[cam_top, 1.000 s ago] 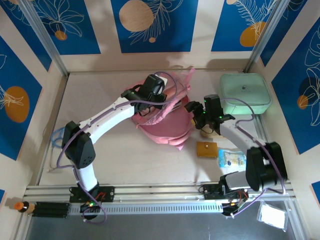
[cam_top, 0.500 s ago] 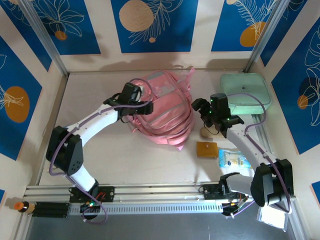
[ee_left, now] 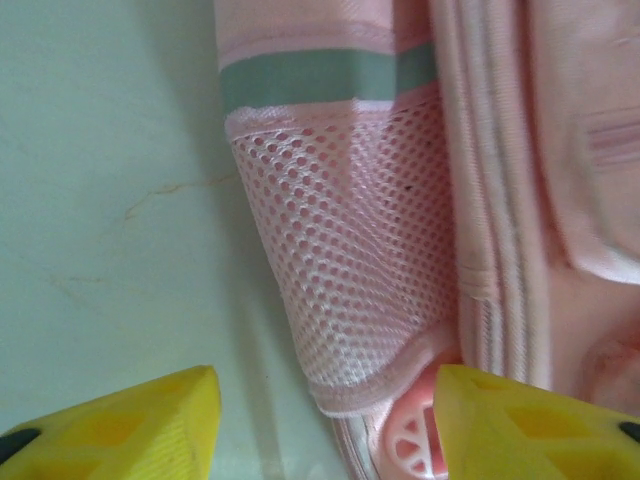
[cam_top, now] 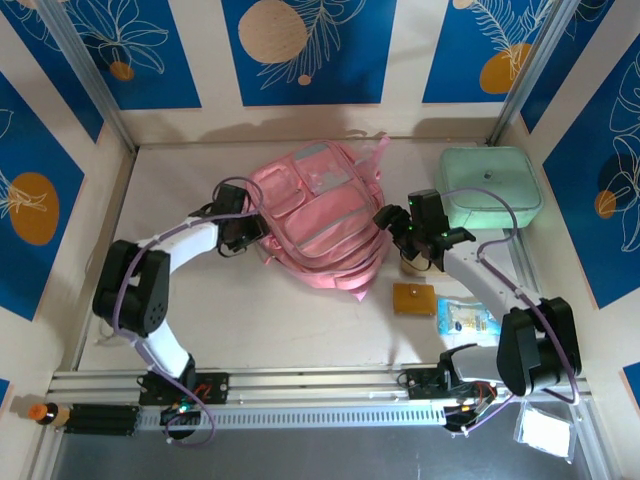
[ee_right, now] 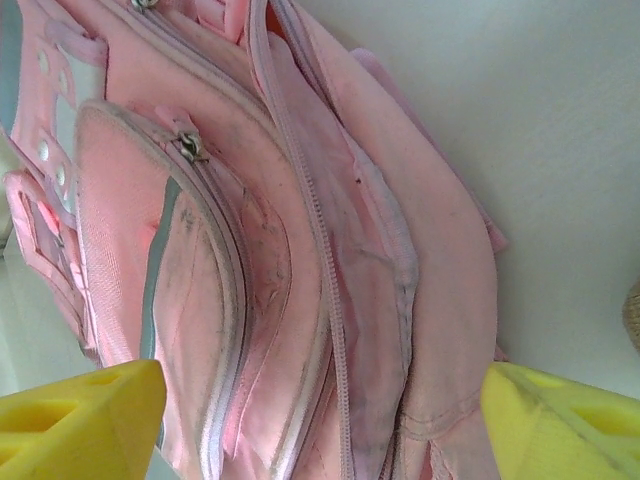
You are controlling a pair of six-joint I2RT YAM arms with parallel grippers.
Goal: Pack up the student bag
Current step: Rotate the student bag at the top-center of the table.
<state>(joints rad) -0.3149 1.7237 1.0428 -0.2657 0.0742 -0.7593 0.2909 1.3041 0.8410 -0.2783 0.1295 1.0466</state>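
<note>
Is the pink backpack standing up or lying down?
Lying down. The backpack rests flat on the table, with its front pockets facing up toward the overhead camera.

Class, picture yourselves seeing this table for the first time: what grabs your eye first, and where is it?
The big pink student bag lying flat in the middle of the table dominates. The left gripper and right gripper flank it, both open, one at each side. A mint-green case sits in the far right corner.
</note>
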